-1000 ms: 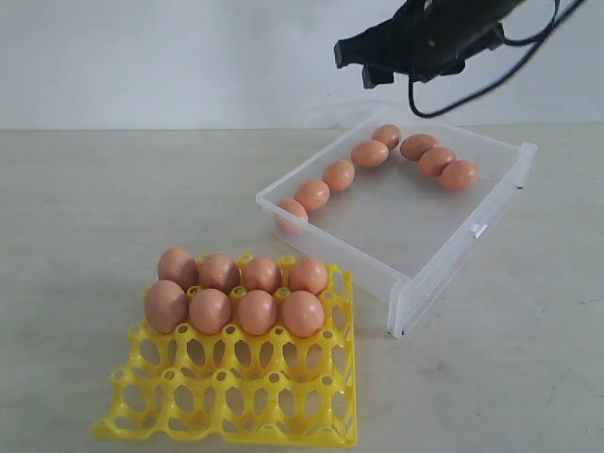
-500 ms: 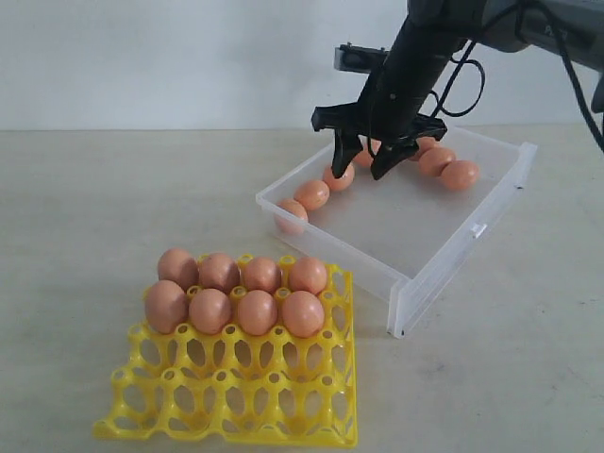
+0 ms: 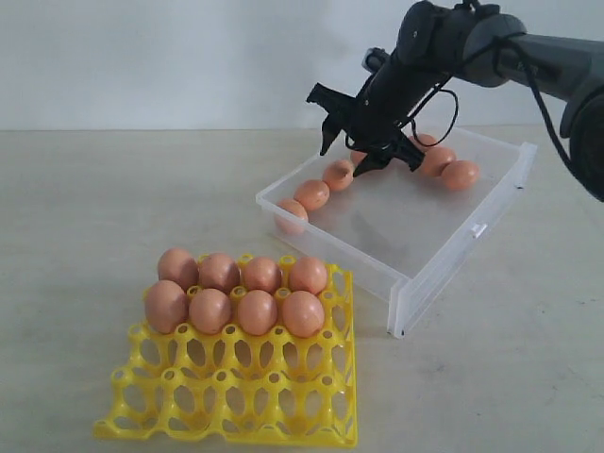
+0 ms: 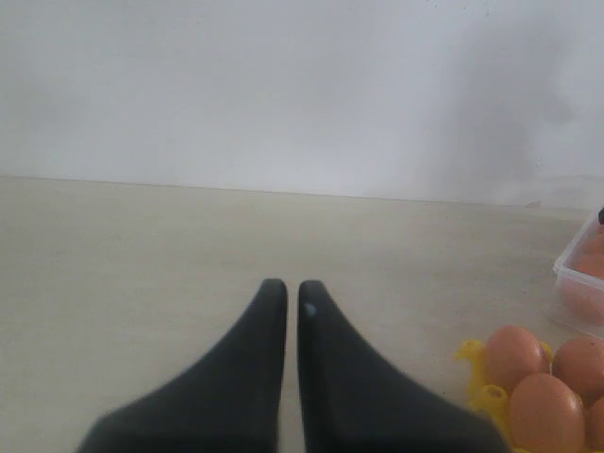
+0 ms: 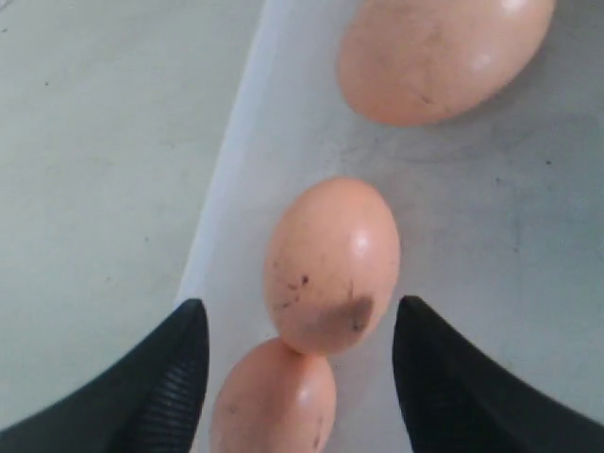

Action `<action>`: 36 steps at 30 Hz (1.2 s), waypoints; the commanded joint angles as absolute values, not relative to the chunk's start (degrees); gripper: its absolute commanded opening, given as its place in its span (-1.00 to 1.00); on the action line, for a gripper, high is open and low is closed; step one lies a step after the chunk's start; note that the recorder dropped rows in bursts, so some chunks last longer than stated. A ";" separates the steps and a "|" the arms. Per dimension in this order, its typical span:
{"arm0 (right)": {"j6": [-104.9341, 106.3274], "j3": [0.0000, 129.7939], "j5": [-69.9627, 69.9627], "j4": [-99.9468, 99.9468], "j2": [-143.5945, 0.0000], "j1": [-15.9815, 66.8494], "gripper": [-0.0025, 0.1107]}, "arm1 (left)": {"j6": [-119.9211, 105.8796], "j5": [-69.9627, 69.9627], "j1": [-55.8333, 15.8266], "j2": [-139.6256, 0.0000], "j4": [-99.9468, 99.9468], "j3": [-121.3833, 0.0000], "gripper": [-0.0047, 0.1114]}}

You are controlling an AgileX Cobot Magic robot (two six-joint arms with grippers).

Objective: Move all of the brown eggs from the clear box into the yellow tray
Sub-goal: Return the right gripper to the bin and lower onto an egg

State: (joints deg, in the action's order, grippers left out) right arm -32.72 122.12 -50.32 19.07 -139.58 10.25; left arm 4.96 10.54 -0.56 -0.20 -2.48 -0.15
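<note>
**Operator:** Where does my right gripper stand?

**Spotter:** Your right gripper [image 3: 347,156] hangs inside the clear box [image 3: 444,260], jaws wide apart and holding nothing. One of the brown eggs [image 5: 330,264] lies squarely between your fingers [image 5: 151,377], and neither finger touches it. A second egg seems to touch it on the wrist side. A third lies just past your tips.

**Operator:** Why so wide?

**Spotter:** I'd say it's so you can straddle that egg without knocking its neighbours. They lie in a chain along the box wall, probably resting against it. That wall runs just outside one of your fingers, so that side looks tight.

**Operator:** And the left?

**Spotter:** Your left gripper [image 4: 288,288] has its fingers together with nothing between them, well above the bare table [image 4: 142,236]. I take it to be parked out of the way. A corner of the yellow tray [image 3: 236,415] lies near it, ahead and off to one side. The tray is well apart from your right gripper.

**Operator:** What's the count?

**Spotter:** The tray holds eight eggs in two rows of four, in the rows nearest your right gripper. The remaining cups are empty. In the box I count five plainly, three along the wall on the tray side of your gripper and two beyond it. Your fingers hide more orange, and I cannot count those.
</note>
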 commanded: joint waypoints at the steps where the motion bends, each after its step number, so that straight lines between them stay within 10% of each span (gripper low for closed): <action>1: -37.87 122.58 -48.22 18.65 -140.60 9.80 -0.05 | 4.93 10.28 -0.24 0.00 -2.43 0.00 -0.85; 21: -39.32 122.58 -42.41 19.37 -145.56 9.80 -0.06 | 4.93 10.28 -0.24 0.00 -2.43 0.00 -0.85; 28: -39.32 122.58 -43.71 19.37 -145.80 9.80 -0.98 | 4.93 10.28 -0.24 0.00 -2.43 0.00 -0.85; 36: -33.35 122.58 -47.30 18.59 -144.87 9.80 -0.96 | 4.93 10.28 -0.24 0.00 -2.43 0.00 -0.85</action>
